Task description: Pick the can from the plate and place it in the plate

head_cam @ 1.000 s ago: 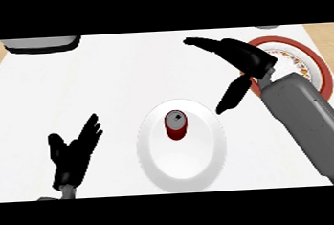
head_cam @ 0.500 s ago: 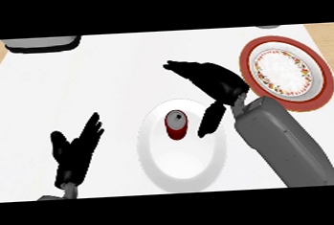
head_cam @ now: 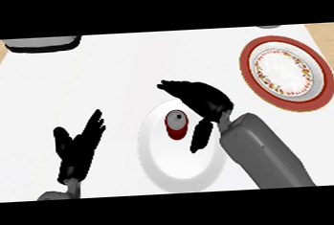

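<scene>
Counter: black left hand [head_cam: 78,148] rests open near the front edge; small red metal can [head_cam: 175,125] stands on the plain white plate [head_cam: 174,167], right hand [head_cam: 201,100] spread open around it, ungrasped; red-rimmed patterned plate [head_cam: 286,73] waits at the right edge.

The right hand [head_cam: 201,99] hides part of the white plate's [head_cam: 165,162] rim; a grey object [head_cam: 42,43] is cut off at the counter's far edge

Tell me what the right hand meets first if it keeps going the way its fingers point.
Probably nothing: the right hand points left, above the red can on the white plate; bare counter follows. Depth is unclear.
</scene>
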You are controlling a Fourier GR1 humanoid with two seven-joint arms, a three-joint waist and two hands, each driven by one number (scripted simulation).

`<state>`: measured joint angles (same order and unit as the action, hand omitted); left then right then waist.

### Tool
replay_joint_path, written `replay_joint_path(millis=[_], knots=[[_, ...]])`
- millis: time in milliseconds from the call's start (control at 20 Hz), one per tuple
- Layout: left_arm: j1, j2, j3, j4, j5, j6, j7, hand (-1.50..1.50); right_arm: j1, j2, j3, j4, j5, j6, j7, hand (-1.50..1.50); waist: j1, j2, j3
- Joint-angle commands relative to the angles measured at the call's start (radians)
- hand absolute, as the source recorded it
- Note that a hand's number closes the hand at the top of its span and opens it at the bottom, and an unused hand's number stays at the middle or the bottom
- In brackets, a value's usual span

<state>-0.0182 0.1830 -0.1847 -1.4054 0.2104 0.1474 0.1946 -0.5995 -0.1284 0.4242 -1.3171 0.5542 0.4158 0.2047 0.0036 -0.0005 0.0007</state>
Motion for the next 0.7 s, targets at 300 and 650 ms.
replay_joint_path(millis=[300, 650], knots=[[0.040, -0.026, 0.019, -0.030, -0.038, -0.013, 0.011, 0.00, 0.012, 0.057, 0.006, 0.080, 0.197, -0.055, -0.024, -1.50, 0.003, 0.001, -0.001], [-0.011, -0.034, 0.069, 0.078, -0.060, -0.058, -0.032, 0.00, 0.055, 0.067, -0.021, 0.119, 0.274, -0.053, -0.084, -1.50, -0.001, 0.001, -0.001]])
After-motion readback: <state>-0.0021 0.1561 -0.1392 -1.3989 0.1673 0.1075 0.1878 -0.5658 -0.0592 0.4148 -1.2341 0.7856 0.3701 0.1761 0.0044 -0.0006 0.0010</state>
